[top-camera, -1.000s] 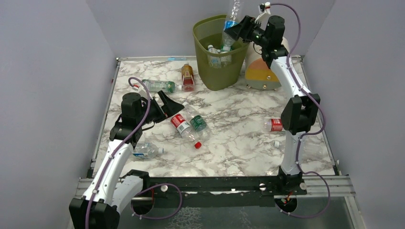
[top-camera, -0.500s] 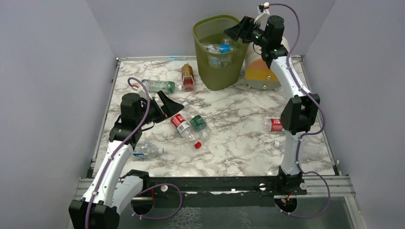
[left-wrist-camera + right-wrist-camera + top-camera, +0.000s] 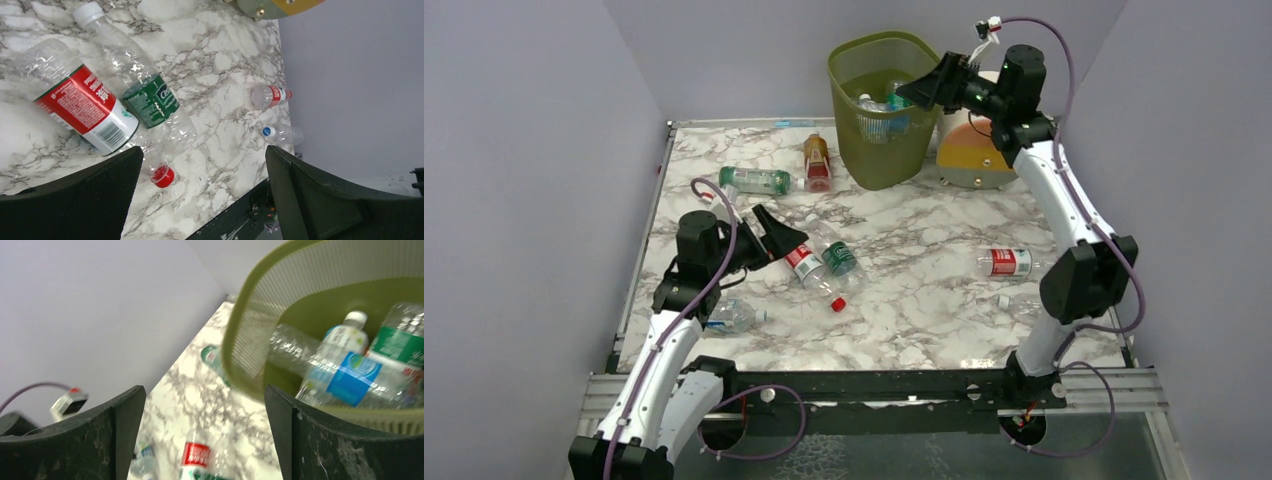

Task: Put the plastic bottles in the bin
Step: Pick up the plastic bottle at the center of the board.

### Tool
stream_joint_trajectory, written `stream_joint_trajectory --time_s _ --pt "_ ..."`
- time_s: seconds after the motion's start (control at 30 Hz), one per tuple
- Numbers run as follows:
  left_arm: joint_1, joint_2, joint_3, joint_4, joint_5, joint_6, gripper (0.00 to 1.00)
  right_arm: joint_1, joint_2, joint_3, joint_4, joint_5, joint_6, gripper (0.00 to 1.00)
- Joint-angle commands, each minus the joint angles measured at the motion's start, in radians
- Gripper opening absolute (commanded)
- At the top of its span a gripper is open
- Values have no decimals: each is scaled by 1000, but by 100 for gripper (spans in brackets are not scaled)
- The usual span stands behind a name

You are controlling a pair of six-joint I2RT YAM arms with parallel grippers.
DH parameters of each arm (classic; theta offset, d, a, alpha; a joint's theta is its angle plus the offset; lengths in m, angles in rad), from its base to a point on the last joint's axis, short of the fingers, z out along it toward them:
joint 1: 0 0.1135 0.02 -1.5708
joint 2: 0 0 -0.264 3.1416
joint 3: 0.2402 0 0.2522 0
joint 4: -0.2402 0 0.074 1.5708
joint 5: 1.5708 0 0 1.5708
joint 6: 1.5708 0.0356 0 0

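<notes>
The olive-green mesh bin (image 3: 886,160) stands at the back and holds several plastic bottles (image 3: 880,104). The right wrist view shows the bin's rim (image 3: 239,342), and a blue-labelled bottle (image 3: 351,378) and a green-labelled one (image 3: 403,343) lie inside. My right gripper (image 3: 915,92) hangs open and empty beside the rim. My left gripper (image 3: 784,240) is open just left of a red-labelled bottle (image 3: 82,102) and a green-labelled bottle (image 3: 146,98), which lie side by side on the table. More bottles (image 3: 729,316) lie at the back left (image 3: 756,180), at the right (image 3: 1002,262) and beside the left arm.
A cream drum with an orange-and-yellow face (image 3: 972,150) stands right of the bin. An amber bottle (image 3: 817,160) lies left of the bin. A small blue-capped bottle (image 3: 280,134) rests near the table's right edge. Purple walls close in three sides.
The blue-labelled bottle has left my right gripper and dropped into the bin. That gripper opened and moved toward the front of the table. My left arm shifted slightly toward the two bottles.
</notes>
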Motion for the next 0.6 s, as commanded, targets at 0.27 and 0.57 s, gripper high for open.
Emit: stream_joint_trajectory --time_s 0.27,0.57 --pt "4 8 -83 100 56 -8 99 35 -294 -388 18 -89 -15 100" --pt "4 44 -74 127 27 -8 99 60 -302 -502 49 -86 13 100"
